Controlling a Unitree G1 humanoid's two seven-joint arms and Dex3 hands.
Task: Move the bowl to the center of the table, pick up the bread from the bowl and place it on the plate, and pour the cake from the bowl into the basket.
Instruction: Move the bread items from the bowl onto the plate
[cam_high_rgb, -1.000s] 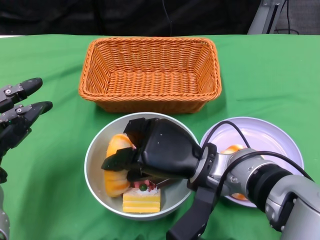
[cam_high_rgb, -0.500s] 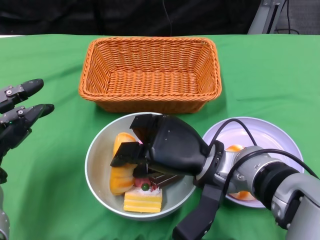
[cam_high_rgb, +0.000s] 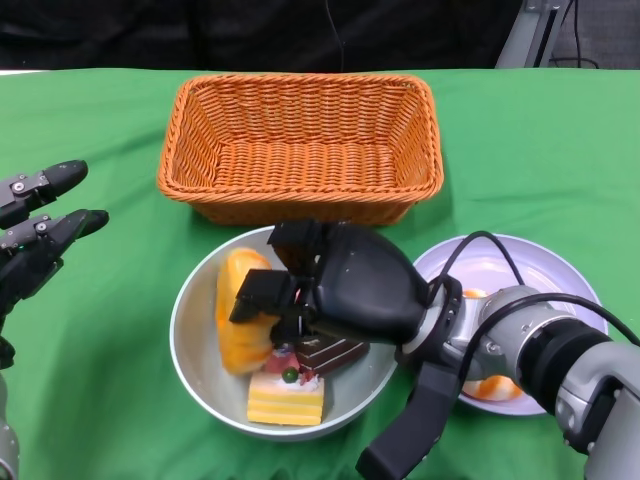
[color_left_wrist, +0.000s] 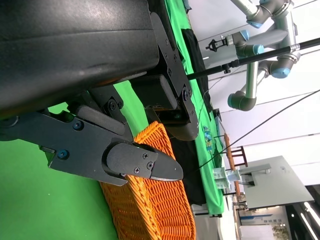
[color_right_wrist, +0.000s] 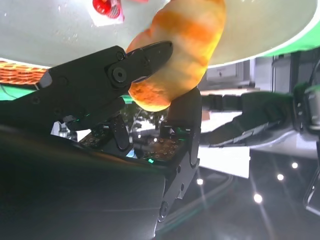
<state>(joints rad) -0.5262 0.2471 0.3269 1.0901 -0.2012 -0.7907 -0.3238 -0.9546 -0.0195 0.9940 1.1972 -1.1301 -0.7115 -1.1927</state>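
Head view: we are logging right hand (cam_high_rgb: 335, 285) gripping bread (cam_high_rgb: 241, 310) inside bowl (cam_high_rgb: 195, 365); cake (cam_high_rgb: 285, 393) sitting in bowl; basket (cam_high_rgb: 300, 145) lying behind bowl; left hand (cam_high_rgb: 35, 245) hovering left of bowl, fingers spread, empty.

A green cloth (cam_high_rgb: 520, 130) covers the table. Beyond its far edge hangs a dark backdrop (cam_high_rgb: 250, 30), with a grey metal stand (cam_high_rgb: 520, 35) near the far right corner. The left wrist view shows another robot arm (color_left_wrist: 265, 30) and a wooden chair (color_left_wrist: 239, 156) beyond the table.
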